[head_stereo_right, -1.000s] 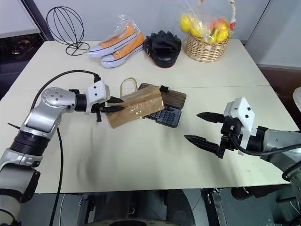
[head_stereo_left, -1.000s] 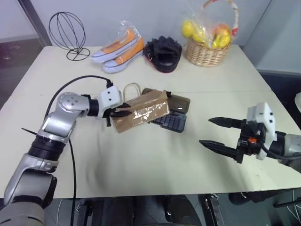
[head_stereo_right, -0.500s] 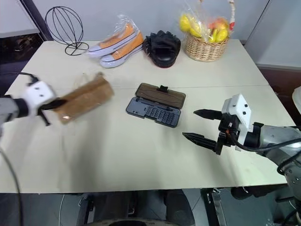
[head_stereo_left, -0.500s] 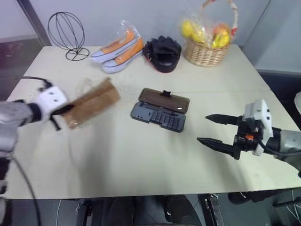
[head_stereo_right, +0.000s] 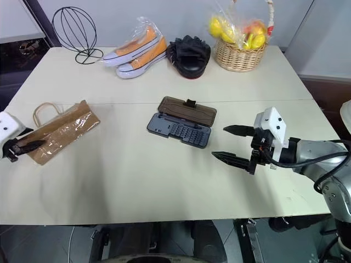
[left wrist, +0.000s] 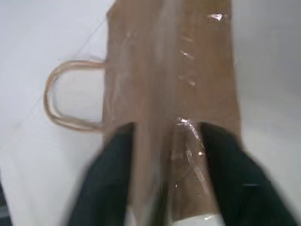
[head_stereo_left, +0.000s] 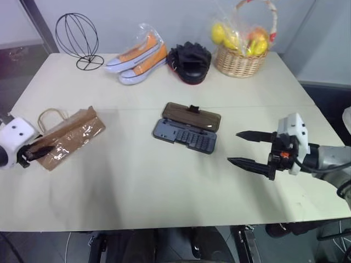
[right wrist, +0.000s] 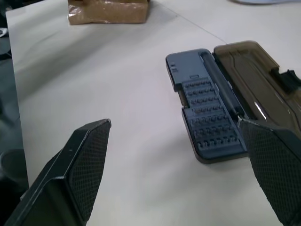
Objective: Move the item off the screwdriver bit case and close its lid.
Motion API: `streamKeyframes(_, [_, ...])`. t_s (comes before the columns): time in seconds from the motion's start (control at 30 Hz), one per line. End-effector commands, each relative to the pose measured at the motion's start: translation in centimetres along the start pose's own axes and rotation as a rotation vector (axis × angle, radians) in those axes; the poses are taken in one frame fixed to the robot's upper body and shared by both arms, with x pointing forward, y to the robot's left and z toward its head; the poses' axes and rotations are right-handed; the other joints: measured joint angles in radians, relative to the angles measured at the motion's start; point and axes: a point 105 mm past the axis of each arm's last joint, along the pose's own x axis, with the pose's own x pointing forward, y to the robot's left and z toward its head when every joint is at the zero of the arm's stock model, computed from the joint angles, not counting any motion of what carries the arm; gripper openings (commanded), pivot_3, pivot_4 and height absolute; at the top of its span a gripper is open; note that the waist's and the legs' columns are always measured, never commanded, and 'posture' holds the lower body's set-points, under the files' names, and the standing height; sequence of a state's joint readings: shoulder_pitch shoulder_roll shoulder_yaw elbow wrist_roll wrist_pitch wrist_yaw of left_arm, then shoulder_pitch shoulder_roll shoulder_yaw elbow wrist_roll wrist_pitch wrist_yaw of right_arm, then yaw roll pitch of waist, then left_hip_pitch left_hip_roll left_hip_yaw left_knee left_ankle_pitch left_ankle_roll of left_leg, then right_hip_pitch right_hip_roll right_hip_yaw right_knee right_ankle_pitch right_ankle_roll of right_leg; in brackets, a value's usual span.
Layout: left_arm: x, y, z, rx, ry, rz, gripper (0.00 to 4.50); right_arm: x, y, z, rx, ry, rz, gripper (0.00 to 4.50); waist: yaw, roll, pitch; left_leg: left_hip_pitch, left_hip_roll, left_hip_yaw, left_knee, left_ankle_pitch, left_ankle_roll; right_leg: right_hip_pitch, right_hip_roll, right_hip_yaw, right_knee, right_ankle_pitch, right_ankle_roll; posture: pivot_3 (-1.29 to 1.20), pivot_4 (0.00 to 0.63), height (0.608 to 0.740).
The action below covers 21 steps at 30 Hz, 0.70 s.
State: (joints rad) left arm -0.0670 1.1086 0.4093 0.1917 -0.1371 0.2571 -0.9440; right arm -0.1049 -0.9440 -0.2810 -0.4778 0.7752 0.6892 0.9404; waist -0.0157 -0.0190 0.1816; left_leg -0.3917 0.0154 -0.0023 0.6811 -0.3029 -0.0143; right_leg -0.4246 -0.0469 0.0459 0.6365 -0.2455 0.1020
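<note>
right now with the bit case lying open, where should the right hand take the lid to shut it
Take the lid at its far long edge by the black latch tab, coming from the far side. It lies flat, hinged along the bit tray, so that free edge swings it over easiest for the open right hand.

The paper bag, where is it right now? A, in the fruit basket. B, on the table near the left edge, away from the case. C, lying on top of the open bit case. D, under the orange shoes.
B: the paper bag lies flat on the table by the left gripper, well apart from the open screwdriver bit case, whose rows of bits are uncovered.
</note>
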Motion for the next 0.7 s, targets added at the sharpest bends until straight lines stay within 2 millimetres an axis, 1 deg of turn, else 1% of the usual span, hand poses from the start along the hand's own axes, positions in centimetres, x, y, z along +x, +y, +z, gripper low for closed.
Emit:
streamKeyframes(0.03, [-3.1, 2.3, 2.9, -0.046, -0.117, 0.053, 3.27, -0.5, -0.2, 0.6, -0.04, -0.011, -0.016, 4.5, 0.0, 0.0, 0.0, 0.0, 0.0, 0.0, 0.0, 0.0, 0.0, 0.0, 0.0, 0.0, 0.0, 0.0, 0.0, 0.0, 0.15, 0.74])
streamKeyframes(0.1, [-4.5, 2.4, 4.3, -0.092, -0.19, 0.018, 3.27, -0.6, -0.4, 0.5, -0.038, -0.009, -0.021, 4.5, 0.0, 0.0, 0.0, 0.0, 0.0, 0.0, 0.0, 0.0, 0.0, 0.0, 0.0, 0.0, 0.0, 0.0, 0.0, 0.0, 0.15, 0.74])
streamKeyframes(0.23, [-7.7, 0.6, 9.6, -0.184, -0.416, -0.216, 3.27, -0.7, -1.3, 0.9, -0.033, -0.032, -0.061, 4.5, 0.004, 0.0, 0.0, 0.0, 0.0, 0.001, 0.0, 0.0, 0.0, 0.0, 0.0, 0.0, 0.0, 0.0, 0.0, 0.0, 0.15, 0.74])
streamKeyframes(0.27, [-8.0, -0.1, 10.9, -0.198, -0.457, -0.279, 3.27, -0.5, -1.7, 1.1, -0.04, -0.033, -0.072, 4.5, 0.005, 0.0, 0.0, 0.0, 0.0, 0.001, 0.0, 0.0, 0.0, 0.0, 0.0, 0.0, 0.0, 0.0, 0.0, 0.0, 0.15, 0.74])
streamKeyframes(0.33, [-8.3, -1.7, 12.7, -0.201, -0.495, -0.383, 3.27, -0.2, -2.4, 1.3, -0.056, -0.03, -0.082, 4.5, 0.003, 0.0, 0.0, 0.0, -0.001, 0.0, 0.001, 0.0, 0.0, 0.0, 0.0, 0.0, 0.0, -0.001, -0.001, 0.0, 0.15, 0.74])
streamKeyframes(0.37, [-7.9, -3.4, 13.4, -0.16, -0.489, -0.47, 3.27, 0.5, -3.2, 1.5, -0.073, -0.024, -0.092, 4.5, 0.001, 0.0, 0.0, 0.0, -0.001, 0.001, 0.001, 0.0, 0.0, 0.001, 0.0, 0.0, 0.0, -0.001, -0.002, 0.0, 0.15, 0.74])
streamKeyframes(0.43, [-6.9, -6.6, 14.2, -0.073, -0.455, -0.604, 3.27, 2.1, -4.8, 1.9, -0.098, 0.0, -0.106, 4.5, -0.008, 0.002, 0.0, 0.002, -0.001, 0.002, 0.001, 0.0, 0.0, 0.001, 0.0, 0.001, 0.0, -0.001, -0.002, 0.0, 0.15, 0.74])
streamKeyframes(0.47, [-6.4, -7.8, 14.4, -0.039, -0.445, -0.651, 3.27, 3.0, -5.6, 2.0, -0.102, 0.022, -0.11, 4.5, -0.012, 0.003, 0.001, 0.003, 0.0, 0.003, 0.001, 0.0, 0.0, 0.001, 0.001, 0.003, 0.0, -0.001, -0.003, 0.0, 0.15, 0.74])
streamKeyframes(0.53, [-5.5, -9.1, 14.7, 0.0, -0.443, -0.692, 3.27, 4.4, -6.8, 2.0, -0.109, 0.061, -0.117, 4.5, -0.016, 0.003, 0.001, 0.002, -0.001, 0.004, 0.001, 0.0, -0.001, -0.001, 0.001, 0.004, 0.003, -0.001, -0.003, 0.0, 0.15, 0.74])
streamKeyframes(0.57, [-4.9, -9.9, 15.0, 0.019, -0.452, -0.715, 3.27, 5.5, -8.1, 1.7, -0.113, 0.097, -0.143, 4.5, -0.02, 0.002, 0.001, 0.002, -0.001, 0.004, 0.001, 0.0, -0.001, -0.002, 0.002, 0.004, 0.005, -0.001, -0.003, 0.0, 0.15, 0.74])
streamKeyframes(0.63, [-3.4, -11.5, 15.4, 0.069, -0.465, -0.75, 3.27, 8.6, -11.0, 1.6, -0.115, 0.158, -0.207, 4.5, -0.03, 0.002, 0.002, 0.002, -0.003, 0.006, 0.001, 0.001, -0.001, -0.004, 0.003, 0.004, 0.01, 0.0, -0.002, 0.0, 0.15, 0.74])
streamKeyframes(0.67, [-2.9, -11.9, 15.6, 0.079, -0.471, -0.755, 3.27, 9.9, -12.0, 1.7, -0.121, 0.17, -0.228, 4.5, -0.034, 0.003, 0.002, 0.002, -0.003, 0.007, 0.002, 0.001, -0.001, -0.004, 0.003, 0.004, 0.01, 0.0, -0.002, 0.0, 0.15, 0.74])
streamKeyframes(0.7, [-2.6, -12.0, 15.7, 0.079, -0.474, -0.754, 3.27, 10.8, -12.7, 1.7, -0.127, 0.178, -0.239, 4.5, -0.037, 0.003, 0.002, 0.002, -0.003, 0.008, 0.001, 0.001, -0.002, -0.005, 0.004, 0.004, 0.011, 0.001, -0.003, 0.0, 0.15, 0.74])
